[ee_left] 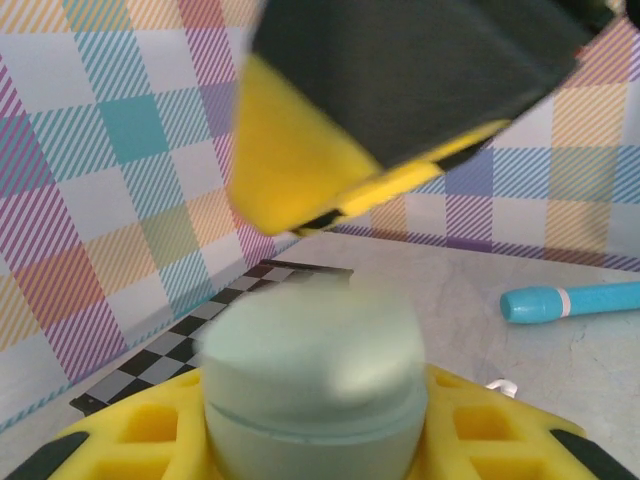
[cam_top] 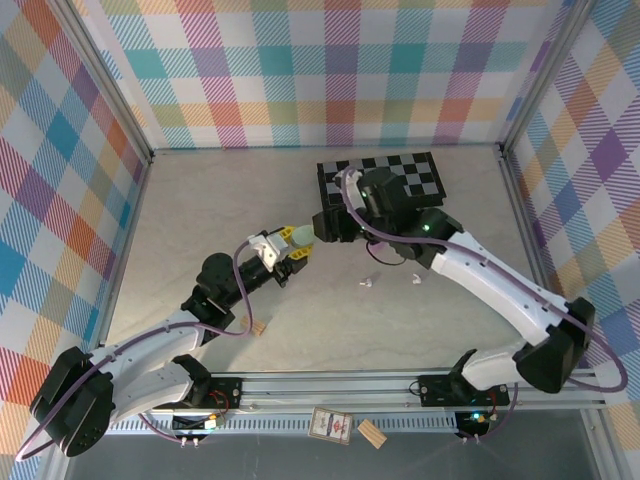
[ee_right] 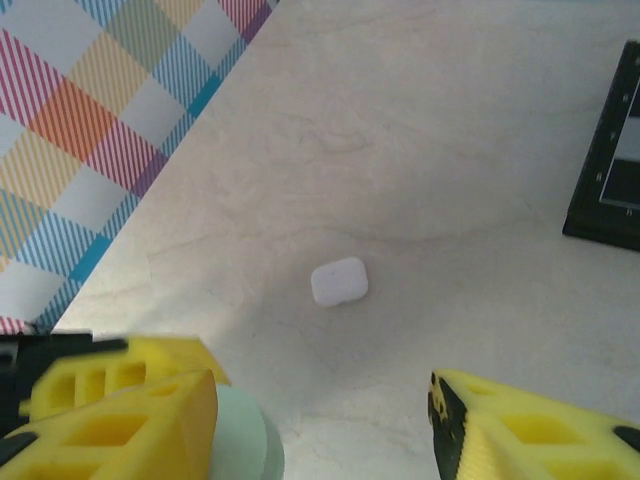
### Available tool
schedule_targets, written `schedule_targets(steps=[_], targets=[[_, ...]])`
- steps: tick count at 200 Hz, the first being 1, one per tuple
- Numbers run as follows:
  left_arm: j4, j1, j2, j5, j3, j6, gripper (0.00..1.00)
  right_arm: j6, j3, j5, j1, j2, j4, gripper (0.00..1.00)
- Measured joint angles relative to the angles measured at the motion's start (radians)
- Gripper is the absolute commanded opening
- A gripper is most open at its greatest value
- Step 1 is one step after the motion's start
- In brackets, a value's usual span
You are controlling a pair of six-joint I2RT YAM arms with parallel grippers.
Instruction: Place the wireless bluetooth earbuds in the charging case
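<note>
My left gripper is shut on a pale green charging case, which it holds up above the table between its yellow fingers. The case looks closed, with a seam round its middle. My right gripper stands open right beside it, and the green case is partly hidden behind its left finger. From the left wrist, that finger looms just above the case. Two small white earbuds lie on the table under the right forearm.
A small white case lies on the table beyond the right fingers. A checkerboard plate sits at the back. A teal stick lies to the right in the left wrist view. A tan wooden block rests near the left arm.
</note>
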Motion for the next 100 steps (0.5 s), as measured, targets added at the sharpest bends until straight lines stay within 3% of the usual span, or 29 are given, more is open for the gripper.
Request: schedule_targets(steps=[25,43,68,100], targets=[[0.027,0.0,0.012,0.009,0.002,-0.032,0.27,0.081,-0.103,-0.106,-0.055,-0.098,0.097,0.77],[0.055,0.0,0.025,0.026,0.006,-0.063,0.27,0.17,-0.179,-0.215,-0.104,-0.142,0.205,0.8],[0.104,0.0,0.048,0.054,0.022,-0.111,0.27,0.299,-0.269,-0.352,-0.131,-0.148,0.35,0.8],[0.179,0.0,0.079,0.085,0.038,-0.163,0.27,0.472,-0.347,-0.527,-0.131,-0.107,0.547,0.7]])
